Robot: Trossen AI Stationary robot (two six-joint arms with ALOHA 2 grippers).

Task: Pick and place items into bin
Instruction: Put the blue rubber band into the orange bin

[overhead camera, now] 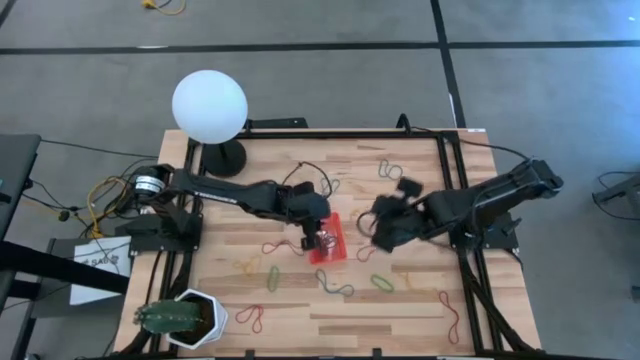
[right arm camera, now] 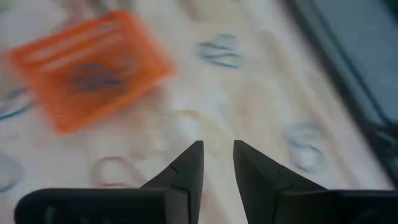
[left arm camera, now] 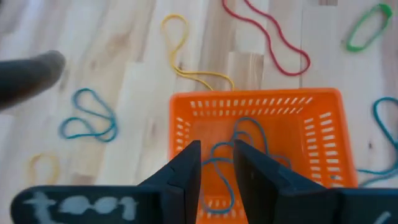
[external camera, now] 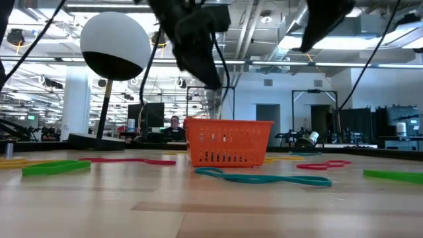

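The bin (overhead camera: 338, 243) is a small orange-red mesh basket standing on the wooden table's middle; a blue rubber band (left arm camera: 249, 134) lies on its floor. My left gripper (left arm camera: 217, 146) hangs open just above the bin's rim (left arm camera: 255, 98), with nothing between its fingers. My right gripper (right arm camera: 217, 146) hovers open and empty over the table to the right of the bin (right arm camera: 87, 65), also seen in the high view (overhead camera: 373, 232). Loose bands lie flat around the bin: yellow (left arm camera: 180, 43), red (left arm camera: 273, 37), green (left arm camera: 367, 28) and blue (left arm camera: 90, 118).
A white globe lamp (overhead camera: 209, 105) stands at the far left, and a white hexagonal plant pot (overhead camera: 180, 318) at the near left corner. Black cables (overhead camera: 310, 175) loop from my arms above the table. More bands are scattered toward the near edge, green (overhead camera: 273, 277) and red (overhead camera: 450, 315).
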